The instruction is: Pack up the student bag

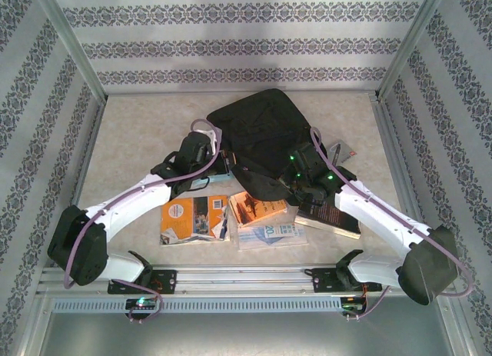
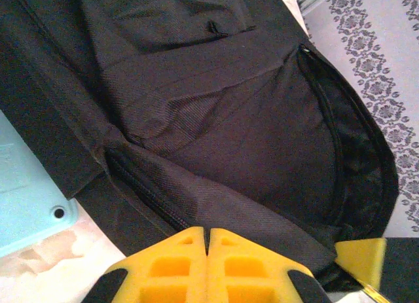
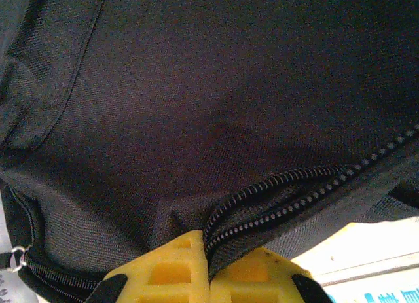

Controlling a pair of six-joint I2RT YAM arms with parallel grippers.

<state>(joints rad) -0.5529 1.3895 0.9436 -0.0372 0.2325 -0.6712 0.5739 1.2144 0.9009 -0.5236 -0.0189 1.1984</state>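
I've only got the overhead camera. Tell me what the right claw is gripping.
Observer: The right claw is shut on the backpack, pinching the edge beside its zipper.
Operator: Give me the zipper's state there.
Observer: It is parted right by the claw.
Operator: Now the left claw.
Observer: The left claw is shut, fingertips together against the backpack's fabric. Whether cloth is pinched, I can't tell.
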